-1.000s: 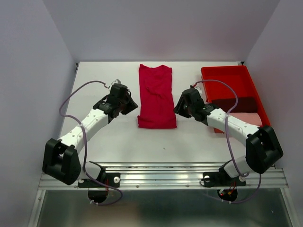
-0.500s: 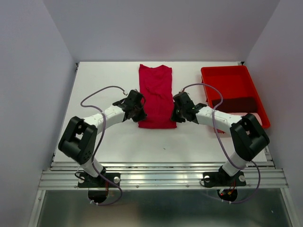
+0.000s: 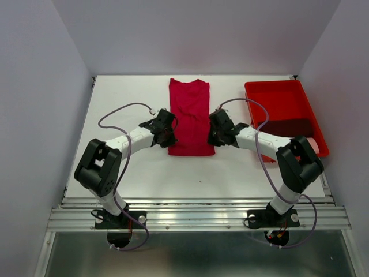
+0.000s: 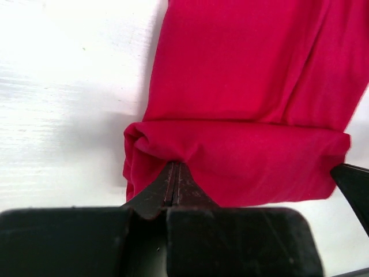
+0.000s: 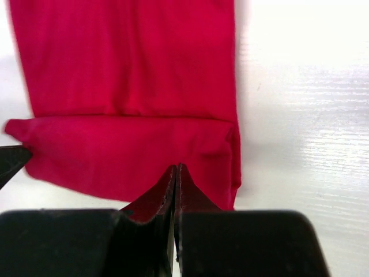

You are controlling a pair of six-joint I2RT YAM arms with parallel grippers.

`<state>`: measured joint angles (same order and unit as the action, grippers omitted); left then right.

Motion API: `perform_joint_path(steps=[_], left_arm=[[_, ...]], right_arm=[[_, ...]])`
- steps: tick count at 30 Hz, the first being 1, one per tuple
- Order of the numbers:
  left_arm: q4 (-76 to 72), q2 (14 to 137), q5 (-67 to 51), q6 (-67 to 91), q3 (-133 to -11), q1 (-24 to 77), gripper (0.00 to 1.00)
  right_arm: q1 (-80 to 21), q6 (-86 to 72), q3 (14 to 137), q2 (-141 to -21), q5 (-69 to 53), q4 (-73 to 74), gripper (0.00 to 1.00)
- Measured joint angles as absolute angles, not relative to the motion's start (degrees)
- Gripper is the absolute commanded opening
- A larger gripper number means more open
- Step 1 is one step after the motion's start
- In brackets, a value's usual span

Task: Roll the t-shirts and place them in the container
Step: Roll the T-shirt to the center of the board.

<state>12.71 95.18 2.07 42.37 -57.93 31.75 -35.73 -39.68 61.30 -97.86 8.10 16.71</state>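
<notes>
The crimson t-shirt [image 3: 190,115] lies as a long folded strip in the middle of the white table, its near end doubled over into a thick band [image 4: 242,161] [image 5: 127,153]. My left gripper [image 3: 171,136] [image 4: 174,164] is shut, its tips over the band's left part, where the cloth puckers. My right gripper [image 3: 211,136] [image 5: 177,166] is shut over the band's right part. A dark maroon t-shirt [image 3: 288,127] and a sliver of a pale pink one [image 3: 314,140] lie in the red tray.
The rigid red plastic tray [image 3: 253,86] stands at the right, close behind my right forearm. Grey walls enclose the table on three sides. A metal rail [image 3: 196,216] runs along the near edge by the arm bases.
Both arms came down to the shirt's near end. Both grippers went from partly open to shut.
</notes>
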Motion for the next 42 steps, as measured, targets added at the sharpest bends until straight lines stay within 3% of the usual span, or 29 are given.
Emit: perform_joint_path(steps=[8,18,25,33,42], left_arm=[[12.99,89.25,3.79,42.48,-57.93,31.66,0.0],[11.4,98.78,5.19,43.27,-57.74,31.38,0.0],[12.01,96.57,5.58,43.29,-57.45,31.4,0.0],[13.96,87.72,5.37,42.98,-58.61,32.32,0.0],[12.36,94.78,4.47,42.33,-60.03,34.39,0.0]], right_arm=[[-37.52,-40.21,63.7,-95.9,3.64,15.59,0.01],[-38.35,-41.47,65.78,-107.7,-2.61,10.98,0.01],[-38.41,-40.58,65.91,-105.58,1.37,13.34,0.01],[-36.64,-39.09,65.82,-94.52,6.37,16.05,0.01],[-35.18,-38.98,63.29,-98.35,7.46,16.64,0.01]])
